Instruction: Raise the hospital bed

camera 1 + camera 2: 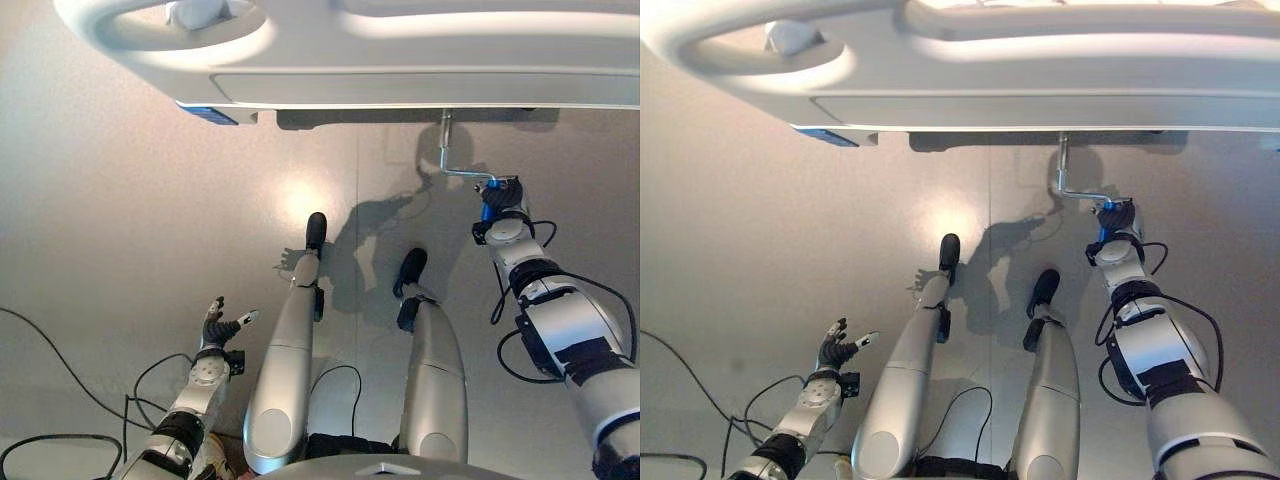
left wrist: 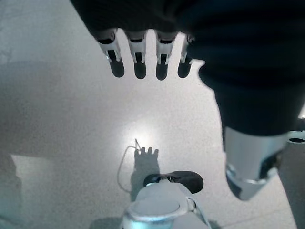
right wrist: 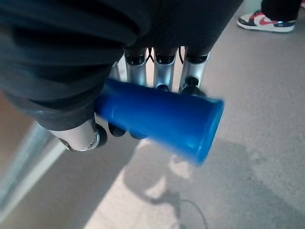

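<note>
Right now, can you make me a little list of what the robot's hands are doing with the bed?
bed: white hospital bed, its frame across the far side of the view
crank: metal crank hanging below the bed's edge, bent sideways to a blue handle
right hand: right hand fingers curled round the blue handle
left hand: left hand low beside the robot, fingers straight, holding nothing
floor: grey floor
person: a shoe on the floor
</note>
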Robot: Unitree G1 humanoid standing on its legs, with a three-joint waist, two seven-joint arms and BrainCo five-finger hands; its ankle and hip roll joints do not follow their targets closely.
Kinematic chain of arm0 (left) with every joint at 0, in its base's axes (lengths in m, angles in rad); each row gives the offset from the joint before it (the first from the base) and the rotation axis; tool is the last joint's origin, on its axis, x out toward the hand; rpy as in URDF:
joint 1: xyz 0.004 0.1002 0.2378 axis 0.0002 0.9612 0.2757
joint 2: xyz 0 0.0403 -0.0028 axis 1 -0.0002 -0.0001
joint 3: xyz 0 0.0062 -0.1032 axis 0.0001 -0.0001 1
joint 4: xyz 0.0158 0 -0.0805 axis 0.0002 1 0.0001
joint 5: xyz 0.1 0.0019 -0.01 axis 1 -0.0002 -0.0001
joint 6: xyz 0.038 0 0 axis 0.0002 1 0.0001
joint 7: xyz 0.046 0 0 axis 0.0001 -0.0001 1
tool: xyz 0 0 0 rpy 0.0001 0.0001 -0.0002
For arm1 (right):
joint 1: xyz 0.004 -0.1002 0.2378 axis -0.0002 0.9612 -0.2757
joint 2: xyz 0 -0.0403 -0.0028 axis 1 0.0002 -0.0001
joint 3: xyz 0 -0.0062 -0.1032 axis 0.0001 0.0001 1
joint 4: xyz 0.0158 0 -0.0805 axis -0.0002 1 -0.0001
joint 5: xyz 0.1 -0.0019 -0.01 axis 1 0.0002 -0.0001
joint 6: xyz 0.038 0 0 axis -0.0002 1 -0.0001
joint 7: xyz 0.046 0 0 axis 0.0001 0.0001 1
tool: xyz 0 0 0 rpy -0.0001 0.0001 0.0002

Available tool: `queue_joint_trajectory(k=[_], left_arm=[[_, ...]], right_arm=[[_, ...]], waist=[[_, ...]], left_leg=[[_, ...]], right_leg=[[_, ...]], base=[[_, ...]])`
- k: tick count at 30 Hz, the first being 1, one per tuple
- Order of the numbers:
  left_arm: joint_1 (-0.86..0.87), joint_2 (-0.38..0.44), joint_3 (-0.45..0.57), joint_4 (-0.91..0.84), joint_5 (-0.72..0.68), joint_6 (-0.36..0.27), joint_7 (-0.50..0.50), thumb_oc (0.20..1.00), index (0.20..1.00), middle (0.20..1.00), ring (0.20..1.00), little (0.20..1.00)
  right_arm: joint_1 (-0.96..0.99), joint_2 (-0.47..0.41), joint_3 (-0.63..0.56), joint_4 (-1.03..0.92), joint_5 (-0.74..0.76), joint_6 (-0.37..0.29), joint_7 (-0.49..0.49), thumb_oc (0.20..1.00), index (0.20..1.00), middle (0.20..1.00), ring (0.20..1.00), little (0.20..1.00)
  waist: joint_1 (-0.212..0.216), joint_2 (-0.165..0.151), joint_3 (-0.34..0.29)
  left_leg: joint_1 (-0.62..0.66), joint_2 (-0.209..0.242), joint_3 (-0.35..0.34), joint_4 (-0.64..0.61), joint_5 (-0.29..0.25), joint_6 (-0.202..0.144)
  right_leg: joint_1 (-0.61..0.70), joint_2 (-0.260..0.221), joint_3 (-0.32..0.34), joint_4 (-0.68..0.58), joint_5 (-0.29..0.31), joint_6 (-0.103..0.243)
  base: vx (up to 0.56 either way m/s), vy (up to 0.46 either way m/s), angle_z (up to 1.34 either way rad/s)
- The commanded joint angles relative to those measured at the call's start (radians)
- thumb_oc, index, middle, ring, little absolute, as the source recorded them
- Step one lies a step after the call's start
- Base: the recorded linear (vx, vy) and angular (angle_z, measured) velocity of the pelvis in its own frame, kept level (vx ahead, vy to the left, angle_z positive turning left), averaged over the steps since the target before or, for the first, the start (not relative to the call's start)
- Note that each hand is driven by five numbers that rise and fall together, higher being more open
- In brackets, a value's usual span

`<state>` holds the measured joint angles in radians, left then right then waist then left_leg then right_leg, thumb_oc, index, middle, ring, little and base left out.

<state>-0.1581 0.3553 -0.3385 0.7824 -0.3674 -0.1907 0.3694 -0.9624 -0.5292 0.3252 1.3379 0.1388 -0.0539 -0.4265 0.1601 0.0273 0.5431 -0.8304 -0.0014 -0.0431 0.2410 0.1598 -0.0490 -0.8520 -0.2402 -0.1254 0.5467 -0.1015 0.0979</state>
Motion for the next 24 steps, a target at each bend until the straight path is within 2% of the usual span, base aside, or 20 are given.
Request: queue_joint_trajectory(k=[1, 10, 11, 12, 13, 14, 24], left_arm=[[0.01, -0.013, -0.026, -0.005, -0.01, -0.022, 0.027, 1.0, 1.0, 1.0, 1.0, 1.0], [0.026, 0.003, -0.039, -0.064, -0.023, -0.029, 0.041, 1.0, 1.0, 1.0, 1.0, 1.0], [0.048, 0.008, -0.053, -0.08, -0.026, -0.033, 0.042, 1.0, 1.0, 1.0, 1.0, 1.0], [0.033, 0.009, -0.046, -0.082, -0.025, -0.032, 0.043, 1.0, 1.0, 1.0, 1.0, 1.0], [0.049, 0.009, -0.054, -0.084, -0.026, -0.031, 0.044, 1.0, 1.0, 1.0, 1.0, 1.0], [0.053, 0.015, -0.058, -0.111, -0.033, -0.035, 0.051, 1.0, 1.0, 1.0, 1.0, 1.0], [0.071, 0.022, -0.085, -0.147, -0.053, -0.036, 0.069, 1.0, 1.0, 1.0, 1.0, 1.0]], right_arm=[[0.005, -0.166, -0.007, 0.075, -0.015, 0.047, -0.037, 0.2, 0.2, 0.2, 0.2, 0.2], [-0.025, -0.198, 0.029, 0.082, -0.054, 0.058, -0.042, 0.2, 0.2, 0.2, 0.2, 0.2], [-0.02, -0.198, 0.044, 0.076, -0.06, 0.056, -0.042, 0.2, 0.2, 0.2, 0.2, 0.2], [-0.037, -0.201, 0.042, 0.075, -0.06, 0.056, -0.042, 0.2, 0.2, 0.2, 0.2, 0.2], [-0.022, -0.198, 0.049, 0.072, -0.063, 0.053, -0.045, 0.2, 0.2, 0.2, 0.2, 0.2], [-0.035, -0.195, 0.063, 0.063, -0.067, 0.053, -0.048, 0.2, 0.2, 0.2, 0.2, 0.2], [-0.103, -0.137, 0.098, 0.052, -0.08, 0.052, -0.05, 0.2, 0.2, 0.2, 0.2, 0.2]], waist=[[-0.005, 0.091, -0.023], [0.019, 0.121, -0.023], [0.02, 0.126, -0.023], [0.021, 0.126, -0.023], [0.02, 0.126, -0.023], [0.025, 0.132, -0.023], [0.045, 0.15, -0.023]], left_leg=[[-0.064, 0.033, -0.052, 0.168, -0.099, -0.047], [-0.229, 0.022, -0.076, 0.309, -0.137, -0.042], [-0.237, 0.018, -0.081, 0.354, -0.183, -0.044], [-0.269, 0.019, -0.084, 0.343, -0.147, -0.042], [-0.259, 0.016, -0.083, 0.376, -0.191, -0.045], [-0.298, 0.011, -0.09, 0.414, -0.203, -0.043], [-0.462, -0.019, -0.118, 0.629, -0.273, -0.029]], right_leg=[[-0.029, 0.011, -0.008, 0.009, 0.061, 0.046], [-0.192, 0.005, -0.006, 0.171, 0.003, 0.03], [-0.201, 0.002, 0.003, 0.226, -0.046, 0.034], [-0.229, 0.003, -0.005, 0.212, -0.014, 0.026], [-0.221, -0.002, 0.004, 0.251, -0.057, 0.033], [-0.262, -0.004, 0.004, 0.294, -0.075, 0.029], [-0.409, -0.018, -0.014, 0.504, -0.158, 0.018]], base=[[0.01, -0.009, 0.16], [0.03, -0.012, 0.05], [0.03, -0.028, 0.08], [0.09, -0.043, 0.12], [0.04, -0.035, 0.12], [0.1, -0.05, 0.12], [0.05, -0.005, 0.06]])
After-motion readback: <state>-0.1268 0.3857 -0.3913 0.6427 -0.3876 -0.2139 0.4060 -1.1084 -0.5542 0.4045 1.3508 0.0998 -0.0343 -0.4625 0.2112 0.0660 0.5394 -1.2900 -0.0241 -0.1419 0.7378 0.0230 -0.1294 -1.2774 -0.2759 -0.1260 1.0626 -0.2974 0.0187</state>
